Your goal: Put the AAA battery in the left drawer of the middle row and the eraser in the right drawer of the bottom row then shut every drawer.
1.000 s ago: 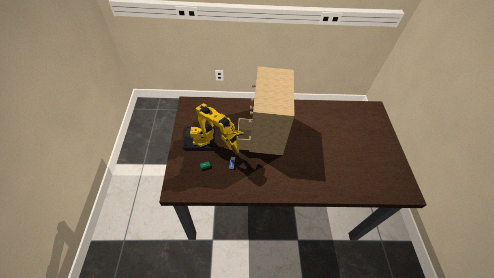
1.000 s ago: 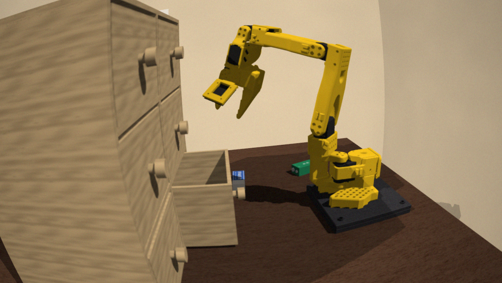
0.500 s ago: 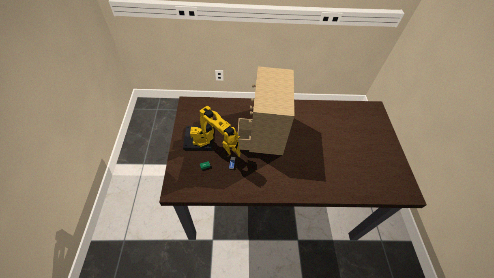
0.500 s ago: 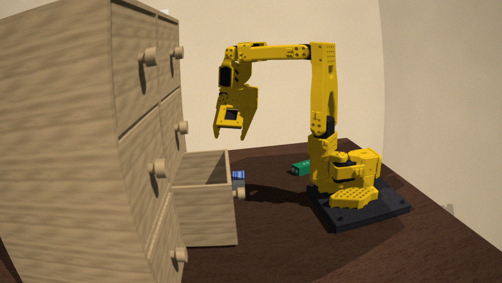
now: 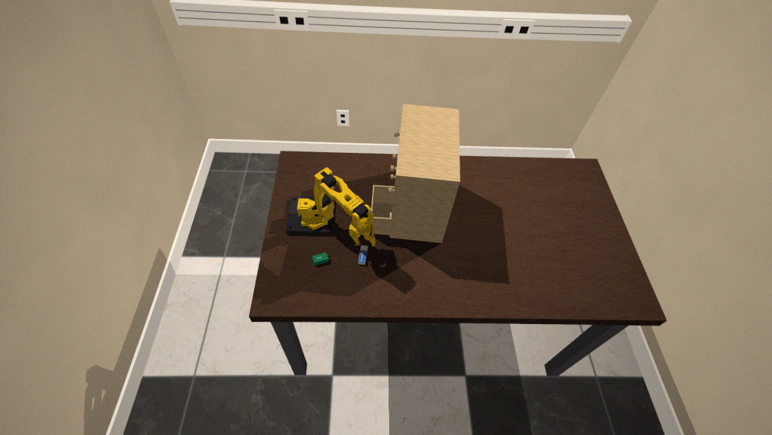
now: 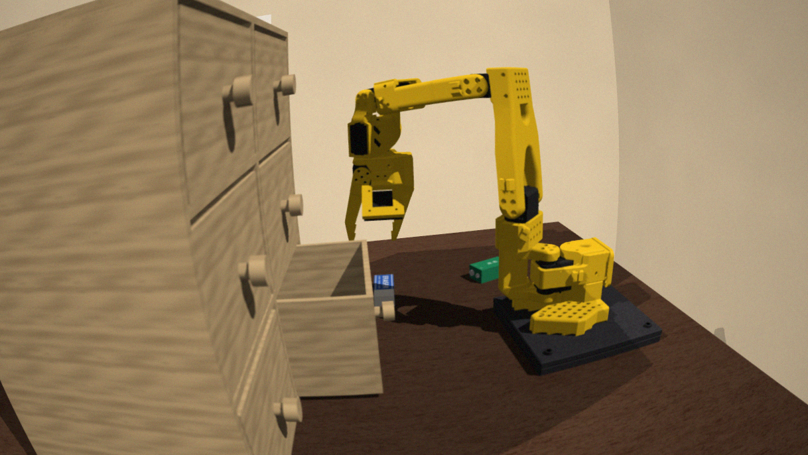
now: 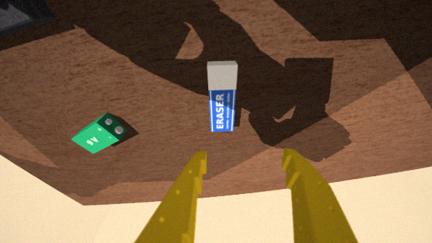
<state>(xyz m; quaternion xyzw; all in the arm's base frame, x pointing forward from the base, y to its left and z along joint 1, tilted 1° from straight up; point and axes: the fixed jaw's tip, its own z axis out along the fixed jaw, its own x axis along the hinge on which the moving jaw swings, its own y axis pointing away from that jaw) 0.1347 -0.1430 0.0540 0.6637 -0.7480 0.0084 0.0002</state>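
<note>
9V battery (image 7: 98, 133): lower left of wrist view, on the counter (image 7: 373, 117).
Eraser (image 7: 222, 95): frame centre, ahead of the fingertips, long axis running straight away.
Gripper (image 7: 244, 163): bottom centre, jaws partly apart, empty.
AAA battery: not visible.
</note>
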